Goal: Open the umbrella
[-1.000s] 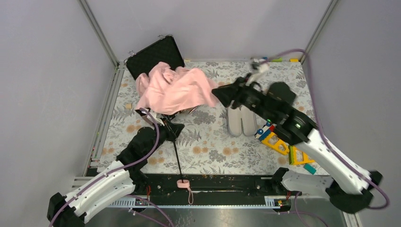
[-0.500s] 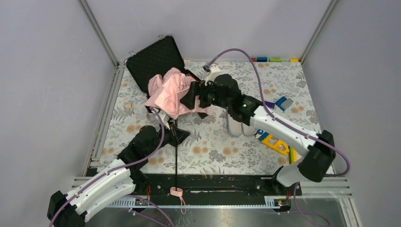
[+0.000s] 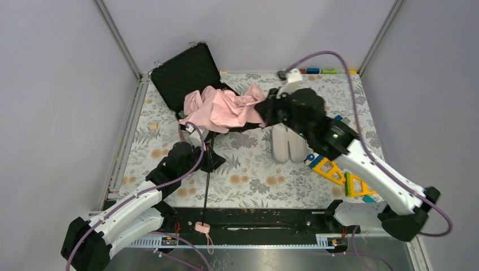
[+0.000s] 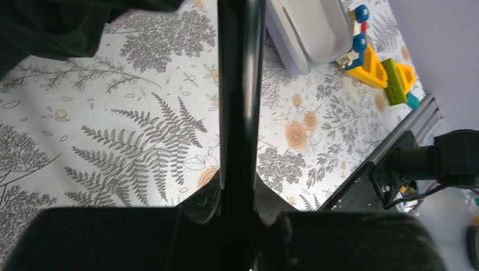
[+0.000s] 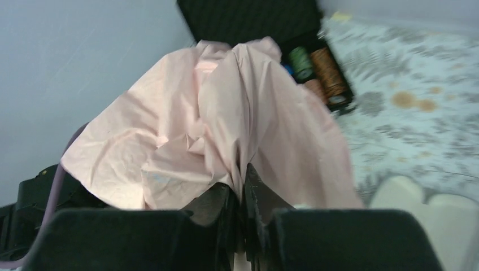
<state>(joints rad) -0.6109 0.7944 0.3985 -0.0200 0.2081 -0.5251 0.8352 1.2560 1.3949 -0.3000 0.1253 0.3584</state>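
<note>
The umbrella's pale pink canopy [image 3: 226, 108] lies crumpled and half spread at the back middle of the floral table, in front of the black case. Its thin black shaft [image 3: 207, 175] runs toward me to the small pink handle [image 3: 201, 228] over the front rail. My left gripper [image 3: 208, 160] is shut on the shaft [image 4: 240, 96] just below the canopy. My right gripper [image 3: 263, 110] is shut on the canopy's right edge; the right wrist view shows the pink fabric [image 5: 226, 135] pinched between the jaws.
An open black case [image 3: 183, 73] stands at the back left behind the canopy. A pair of pale slippers [image 3: 287, 144] lies in the middle right. Coloured toy blocks [image 3: 333, 169] sit to the right near my right arm. Metal frame posts stand at the back corners.
My right gripper has pulled the canopy's edge to the right, spreading the fabric wider. The shaft has tilted and the handle has shifted left along the front rail. My left gripper stays on the shaft.
</note>
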